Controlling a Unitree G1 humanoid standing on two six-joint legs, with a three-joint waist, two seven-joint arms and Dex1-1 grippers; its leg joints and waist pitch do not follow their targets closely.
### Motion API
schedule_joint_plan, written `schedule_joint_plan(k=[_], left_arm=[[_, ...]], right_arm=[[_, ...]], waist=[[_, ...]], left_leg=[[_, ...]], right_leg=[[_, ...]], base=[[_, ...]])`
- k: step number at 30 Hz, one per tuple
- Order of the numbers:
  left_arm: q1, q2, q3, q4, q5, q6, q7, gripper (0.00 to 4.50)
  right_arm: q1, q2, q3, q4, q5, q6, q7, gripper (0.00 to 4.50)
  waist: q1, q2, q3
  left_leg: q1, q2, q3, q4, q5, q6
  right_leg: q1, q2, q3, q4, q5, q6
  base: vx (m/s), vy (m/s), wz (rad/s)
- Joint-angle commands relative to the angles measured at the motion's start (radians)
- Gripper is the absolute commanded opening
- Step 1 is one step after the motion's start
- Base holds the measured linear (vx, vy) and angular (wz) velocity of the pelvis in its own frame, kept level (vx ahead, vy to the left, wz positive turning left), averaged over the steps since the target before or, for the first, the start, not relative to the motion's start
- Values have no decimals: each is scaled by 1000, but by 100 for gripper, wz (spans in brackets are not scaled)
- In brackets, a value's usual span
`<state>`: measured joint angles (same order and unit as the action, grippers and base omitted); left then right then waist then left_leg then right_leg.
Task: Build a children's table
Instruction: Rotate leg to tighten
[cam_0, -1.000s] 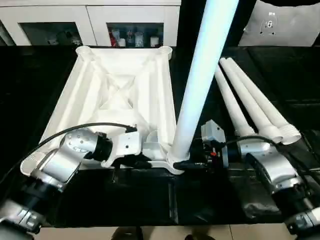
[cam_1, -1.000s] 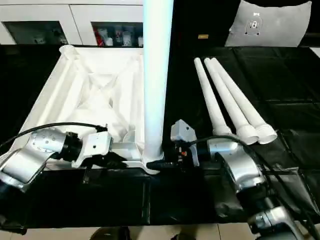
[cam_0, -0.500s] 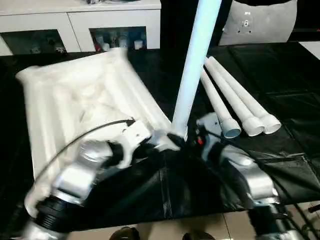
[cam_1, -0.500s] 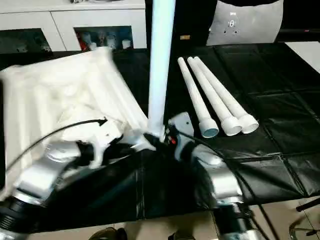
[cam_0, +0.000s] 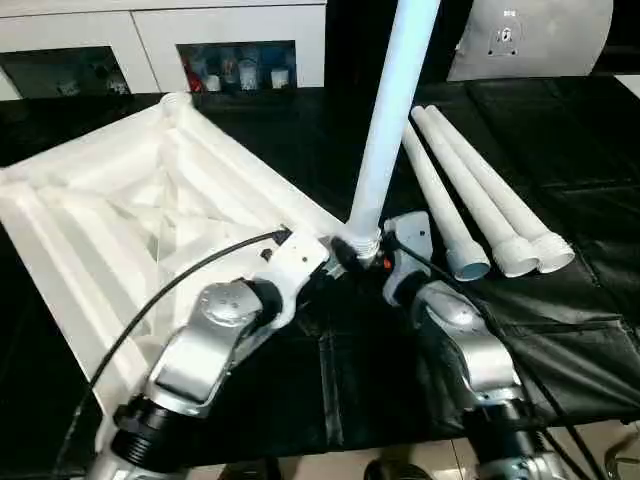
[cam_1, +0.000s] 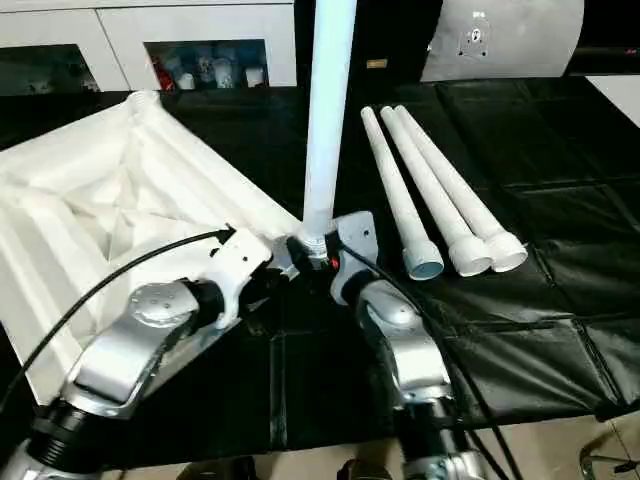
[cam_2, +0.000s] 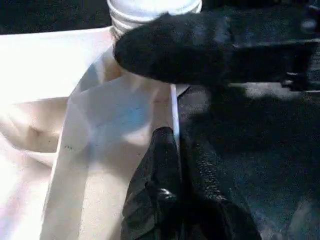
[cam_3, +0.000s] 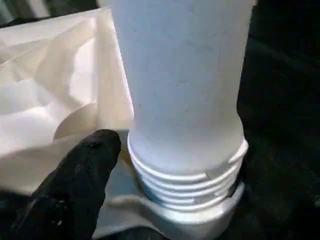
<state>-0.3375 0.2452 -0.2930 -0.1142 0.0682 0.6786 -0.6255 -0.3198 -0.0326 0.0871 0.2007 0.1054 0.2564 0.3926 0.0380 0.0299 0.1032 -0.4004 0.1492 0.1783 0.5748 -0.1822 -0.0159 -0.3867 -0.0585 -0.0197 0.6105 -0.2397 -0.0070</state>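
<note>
While upright, leg (cam_0: 386, 120) in R end effector (cam_0: 372, 262)

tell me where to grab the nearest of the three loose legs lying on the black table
Grip the nearest loose leg across its plain mid-shaft, coming from above. It lies flat, its inner side is free, and the next leg hugs its far side.

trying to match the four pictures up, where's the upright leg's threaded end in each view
Left eye: threaded end at centre, between the two arms.
Right eye: threaded end just left of centre.
Left wrist: threaded end at the top edge.
Right wrist: threaded end low at centre, large.
Shared landmark: the corner socket of the white table top.
</note>
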Motion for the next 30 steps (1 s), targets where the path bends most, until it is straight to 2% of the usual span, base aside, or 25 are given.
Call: schedule_joint_plan(k=[1,4,6,7,8,9,11,13,15,17,20,22,24,25,26,27,29,30], left_arm=[[-6,31,-13,-16,-23,-34,-54,0],[4,82,-11,-10,-42,-63,-101,0],[13,130,-10,-2,-55,-93,-156,0],[13,130,-10,-2,-55,-93,-156,0],[17,168,-11,11,-63,-136,-208,0],[17,186,-13,17,-69,-152,-234,0],[17,196,-14,20,-73,-159,-249,0],[16,250,-34,48,-95,-245,-340,0],[16,262,-39,53,-101,-257,-362,0],[13,308,-70,78,-108,-345,-455,0],[7,350,-101,107,-118,-427,-561,0],[-2,367,-117,123,-115,-458,-601,0],[-14,382,-132,143,-108,-492,-634,0],[-14,382,-132,143,-108,-492,-634,0],[-35,396,-151,171,-92,-538,-670,0],[-48,403,-159,190,-87,-567,-690,0],[-54,404,-159,197,-87,-573,-694,0],[-69,404,-161,220,-81,-597,-708,0]], right_arm=[[29,-24,17,-6,18,-6,58,433],[55,-93,4,-45,44,-49,155,444],[74,-169,-10,-87,87,-65,280,444],[74,-169,-10,-87,87,-65,280,444],[82,-249,6,-111,104,-71,396,444],[88,-291,18,-130,126,-54,469,444],[92,-316,27,-142,142,-42,514,444],[68,-381,32,-138,177,-24,625,444],[60,-394,34,-134,183,-23,647,444],[19,-420,51,-95,175,-40,702,444],[-29,-439,86,-46,152,-73,762,444],[-51,-440,104,-23,140,-89,787,444],[-69,-440,120,-3,139,-96,817,444],[-69,-440,120,-3,139,-96,817,444],[-85,-443,143,14,143,-98,872,444],[-94,-449,158,26,145,-100,908,444],[-97,-450,164,28,147,-98,921,444],[-102,-452,176,33,157,-92,949,428]], waist=[[4,7,-57],[7,8,-55],[13,7,-57],[15,7,-56],[16,6,-55],[17,2,-56],[20,4,-54],[21,2,-56],[23,3,-59],[25,0,-59],[26,2,-60],[30,4,-60],[40,1,-63],[42,1,-62],[43,-3,-62],[45,-2,-62],[46,-3,-62],[47,-2,-62]], left_leg=[[26,80,-35,-62,-63,93],[29,83,-35,-64,-88,83],[28,82,-34,-60,-73,95],[29,82,-34,-60,-72,98],[28,82,-34,-60,-80,103],[27,81,-33,-58,-90,110],[28,83,-33,-59,-93,118],[28,82,-35,-57,-92,128],[30,84,-33,-55,-74,134],[30,83,-34,-54,-65,141],[34,85,-31,-53,-79,133],[36,85,-29,-53,-80,126],[36,86,-28,-51,-70,126],[35,86,-28,-52,-70,125],[35,85,-27,-51,-71,125],[33,86,-27,-52,-83,123],[34,87,-27,-53,-89,116],[34,87,-27,-53,-87,116]], right_leg=[[44,-85,39,-51,206,-256],[42,-84,38,-54,160,-260],[45,-84,39,-50,192,-257],[44,-83,39,-50,194,-257],[44,-83,38,-51,179,-260],[47,-85,39,-52,165,-257],[45,-86,39,-53,149,-263],[44,-87,38,-54,133,-272],[42,-86,38,-50,146,-287],[40,-87,36,-48,142,-293],[36,-87,35,-48,109,-301],[34,-87,35,-47,104,-302],[35,-86,35,-42,120,-304],[35,-88,35,-41,118,-303],[34,-88,35,-42,114,-304],[37,-90,35,-43,96,-302],[35,-90,35,-43,83,-299],[35,-90,35,-43,84,-300]], base=[[0,0,0],[0,0,0],[0,0,0],[0,0,0],[0,0,0],[0,0,0],[0,0,0],[0,0,0],[0,0,0],[0,0,0],[0,0,0],[0,0,0],[0,0,0],[0,0,0],[0,0,0],[0,0,0],[0,0,0],[0,0,0]])
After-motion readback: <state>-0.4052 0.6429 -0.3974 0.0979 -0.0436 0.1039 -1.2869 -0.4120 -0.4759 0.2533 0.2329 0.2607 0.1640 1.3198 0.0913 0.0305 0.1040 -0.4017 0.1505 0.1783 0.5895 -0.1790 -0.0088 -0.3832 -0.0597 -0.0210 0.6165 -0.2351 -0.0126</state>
